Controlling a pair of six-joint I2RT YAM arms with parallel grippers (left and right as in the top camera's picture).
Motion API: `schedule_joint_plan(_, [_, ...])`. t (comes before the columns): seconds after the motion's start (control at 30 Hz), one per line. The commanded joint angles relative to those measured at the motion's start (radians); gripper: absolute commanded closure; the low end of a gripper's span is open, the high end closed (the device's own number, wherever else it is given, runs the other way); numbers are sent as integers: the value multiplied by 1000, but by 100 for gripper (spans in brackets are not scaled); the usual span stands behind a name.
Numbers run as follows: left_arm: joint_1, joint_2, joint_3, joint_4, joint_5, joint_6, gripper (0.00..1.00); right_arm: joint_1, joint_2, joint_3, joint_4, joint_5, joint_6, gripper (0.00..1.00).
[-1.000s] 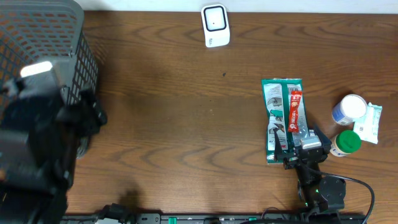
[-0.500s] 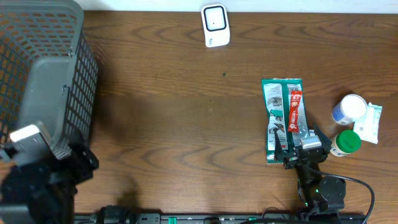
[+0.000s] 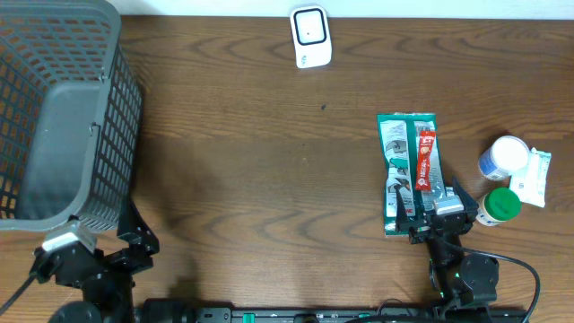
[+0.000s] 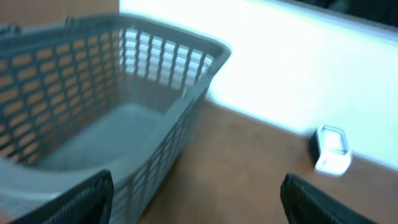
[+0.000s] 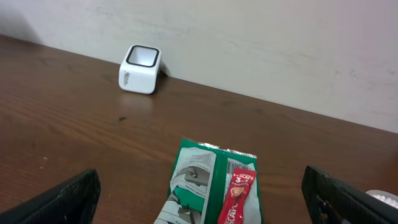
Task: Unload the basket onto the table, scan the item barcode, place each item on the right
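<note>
**A:** What does the item look like, and where is it?

**B:** It is a flat green packet (image 3: 408, 170) with pale printed panels. A narrow red sachet (image 3: 424, 161) lies lengthwise on its right half. It rests flat on the right part of the worktop (image 3: 260, 161), its long side running away from the robot.

**A:** Any barcode showing?

**B:** Yes, at the top of its right panel, in the right wrist view. The print is too small from overhead, and the right wrist view cuts off the packet's near end.

**A:** Is the right pincer (image 3: 437, 213) on it?

**B:** It sits at the packet's near right corner with its fingers spread wide and nothing between them. From above it overlaps that corner, but it does not touch.

**A:** And the scanner?

**B:** The small white scanner (image 3: 310, 37) stands at the far edge by the wall, well apart from the packet.

**A:** What else is nearby?

**B:** To the packet's right are a white-capped bottle (image 3: 508, 157), a green-capped bottle (image 3: 500, 205) and a small white packet (image 3: 535, 177).

**A:** The left side?

**B:** The left pincer (image 3: 134, 242) is spread open and empty, near the front corner of a grey basket (image 3: 117, 135). Its wrist view is blurred, and the basket runs off the frame.
</note>
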Motion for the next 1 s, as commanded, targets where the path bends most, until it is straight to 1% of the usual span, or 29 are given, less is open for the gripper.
schedule_joint_plan(0.0, [6,-64,-71,119,50,5,18,-14,-6,-1,-5,5,0,1])
schedule_joint_plan(0.07, [6,-93,-108,214,67,5,18,-14,-6,-1,-4,5,0,1])
schedule_joint_plan(0.27, [6,-160,-241,563,150,5,18,-14,-6,-1,-4,5,0,1])
schedule_joint_plan(0.4, [6,-159,-318,779,209,5,18,-14,-6,-1,-5,5,0,1])
schedule_joint_plan(0.6, [6,-159,-477,1052,226,1,18,-14,-6,-1,-5,5,0,1])
schedule_joint_plan(0.77, [6,-159,-630,1183,225,-14,18,-14,-6,-1,-4,5,0,1])
schedule_joint_plan(0.97, [32,-159,-736,1190,226,-14,18,-14,-6,-1,-5,5,0,1])
